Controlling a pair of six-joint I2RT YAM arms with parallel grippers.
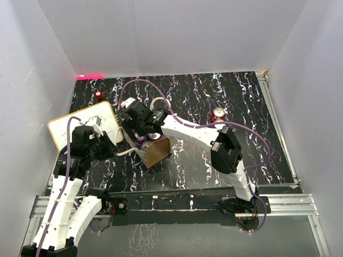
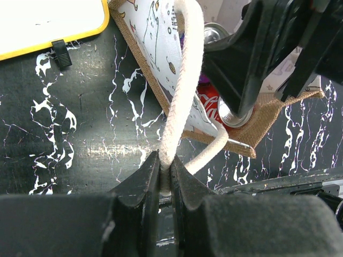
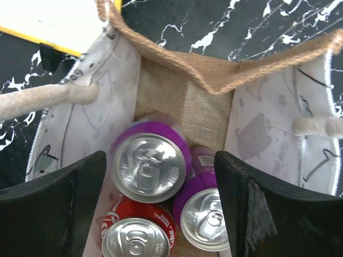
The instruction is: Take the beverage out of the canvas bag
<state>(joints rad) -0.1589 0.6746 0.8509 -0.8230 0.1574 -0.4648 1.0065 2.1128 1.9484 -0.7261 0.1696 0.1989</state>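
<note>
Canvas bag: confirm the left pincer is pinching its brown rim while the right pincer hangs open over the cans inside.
Wrong. The left pincer is shut on a cream-white handle, not the brown rim; the left wrist view shows it. The right pincer does hang open over the cans in the canvas bag.

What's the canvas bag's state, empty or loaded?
Loaded. The right wrist view looks into the canvas bag: a purple can, a second purple can and a red can stand upright inside.

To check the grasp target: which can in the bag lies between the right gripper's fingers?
The upper purple can, centred between the fingers of the right gripper; the other purple can and the red can sit lower in view.
</note>
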